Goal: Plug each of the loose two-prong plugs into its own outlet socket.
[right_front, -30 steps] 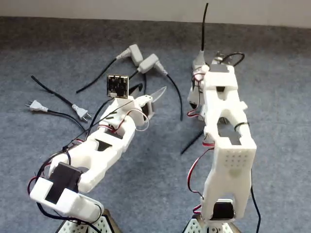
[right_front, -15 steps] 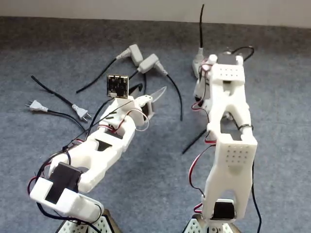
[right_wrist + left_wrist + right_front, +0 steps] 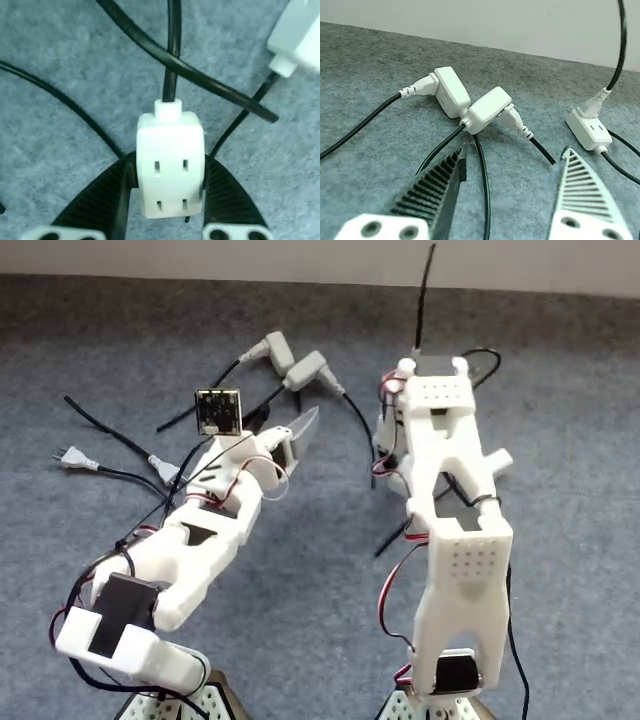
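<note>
Two white outlet sockets (image 3: pixel 272 348) (image 3: pixel 310 370) lie side by side at the far middle of the carpet, seen again as one socket (image 3: pixel 451 91) and its neighbour (image 3: pixel 489 109). My left gripper (image 3: pixel 298 430) (image 3: pixel 514 154) hovers open just short of them, holding nothing. A third white outlet socket (image 3: pixel 170 162) on a black cable sits between my right gripper's dark fingers (image 3: pixel 117 190), which press on both its sides. That arm's wrist (image 3: pixel 435 400) hides the gripper from above. Two loose two-prong plugs (image 3: pixel 72 456) (image 3: pixel 165 472) lie at the far left.
Black cables (image 3: pixel 110 430) trail over the grey carpet around the plugs and sockets. One cable (image 3: pixel 200 80) crosses just beyond the held socket. Another cable (image 3: pixel 424 295) runs toward the back wall. A white socket (image 3: pixel 589 129) lies off to one side of my left gripper.
The left arm has swung left and forward toward the two sockets. The right arm has moved farther back and left, over the third socket.
</note>
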Motion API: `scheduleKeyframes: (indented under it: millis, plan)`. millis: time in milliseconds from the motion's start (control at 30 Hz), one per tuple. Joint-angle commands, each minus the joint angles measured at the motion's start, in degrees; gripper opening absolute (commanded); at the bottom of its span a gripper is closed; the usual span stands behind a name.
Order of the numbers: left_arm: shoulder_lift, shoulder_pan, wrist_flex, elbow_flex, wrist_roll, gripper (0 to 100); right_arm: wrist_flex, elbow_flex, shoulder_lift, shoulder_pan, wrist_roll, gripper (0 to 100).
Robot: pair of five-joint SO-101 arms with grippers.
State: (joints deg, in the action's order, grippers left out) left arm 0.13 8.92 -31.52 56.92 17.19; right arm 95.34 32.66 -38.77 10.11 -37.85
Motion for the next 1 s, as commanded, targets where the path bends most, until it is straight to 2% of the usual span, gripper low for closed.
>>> scheduleKeyframes:
  millis: [0,233,500,667,833,967]
  plan:
    - [-0.3,-0.8,-1.0,-2.0,0.5,29,-0.2,0.2,3.8,3.1,-0.8,13.7]
    - [-0.3,-1.3,-1.1,-2.1,0.4,29,-0.7,0.2,3.7,13.5,-0.8,13.7]
    - [-0.6,-8.7,-1.2,-2.2,0.6,29,-14.1,-2.6,0.7,20.4,-9.2,13.7]
    - [-0.7,-10.2,-1.2,-2.2,0.7,29,-19.8,-2.6,-5.4,25.4,-10.5,13.7]
    - [-0.8,-10.2,-1.2,-2.2,0.7,29,-19.6,0.6,-8.1,27.2,-10.5,15.9]
    - [-0.8,-10.2,-1.2,-2.2,0.7,29,-14.1,5.7,-7.8,27.2,-10.2,25.2]
